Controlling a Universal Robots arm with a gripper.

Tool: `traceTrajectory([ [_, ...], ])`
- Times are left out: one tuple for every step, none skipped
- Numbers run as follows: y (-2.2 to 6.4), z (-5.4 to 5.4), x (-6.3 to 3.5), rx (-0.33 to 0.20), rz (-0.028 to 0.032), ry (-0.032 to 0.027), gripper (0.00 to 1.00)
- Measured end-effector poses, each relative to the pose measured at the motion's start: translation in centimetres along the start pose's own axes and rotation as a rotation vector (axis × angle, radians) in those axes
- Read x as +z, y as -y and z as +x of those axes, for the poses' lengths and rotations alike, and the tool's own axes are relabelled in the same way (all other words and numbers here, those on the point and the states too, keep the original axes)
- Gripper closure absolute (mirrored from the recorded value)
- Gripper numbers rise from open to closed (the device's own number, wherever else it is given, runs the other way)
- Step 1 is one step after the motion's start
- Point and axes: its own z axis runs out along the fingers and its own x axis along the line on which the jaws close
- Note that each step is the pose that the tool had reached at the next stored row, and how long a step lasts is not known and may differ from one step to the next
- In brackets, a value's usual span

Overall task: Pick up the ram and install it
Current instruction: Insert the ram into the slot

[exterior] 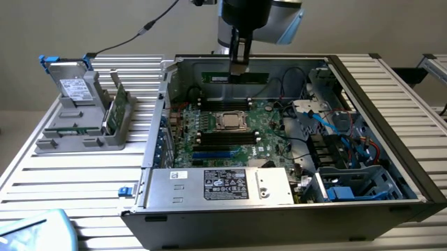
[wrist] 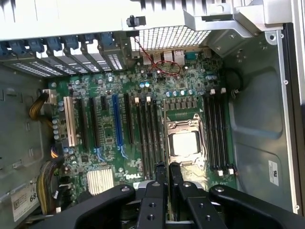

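In the exterior view, the gripper is hanging over the far part of the open computer case. Its jaws are clamped on the ram, gripping it near the middle of its length. The ram is being held level and on edge, above the motherboard. It is lying roughly parallel to the memory slots beyond the CPU socket, and it is not yet touching them. At the exterior view's left, a holder is standing on the slatted table, carrying the drive box and the expansion card.

In the wrist view, the gripper is looking straight down on the motherboard. Its fingers are standing almost together, and what lies in the thin gap between them is too dark to tell. Banks of memory slots are running along both sides of the CPU socket, and the fingertips are hovering near the end of one bank, beside the socket.

Doing this step well probably means keeping the stick's length exactly in line with one slot and centring it end to end. It should also be held level, so that both ends meet the slot together. A skewed or tilted stick is likely to catch on the slot walls or the end latches.
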Motion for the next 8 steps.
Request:
traceTrajectory([
  [-0.03,0.0,0.18,0.000,-0.0001,0.0006,0.85],
  [-0.04,0.0,0.36,-0.001,-0.0002,0.0011,0.85],
  [-0.04,0.0,0.55,-0.002,-0.0003,0.0011,0.85],
  [-0.04,0.1,0.73,-0.006,-0.0006,0.0009,0.85],
  [-0.03,0.1,0.90,-0.014,-0.0012,0.0003,0.85],
  [-0.02,0.1,1.09,-0.024,-0.0018,-0.0004,0.85],
  [-0.03,0.1,1.27,-0.033,-0.0024,-0.0010,0.85],
  [-0.06,0.1,1.45,-0.039,-0.0029,-0.0015,0.85],
])
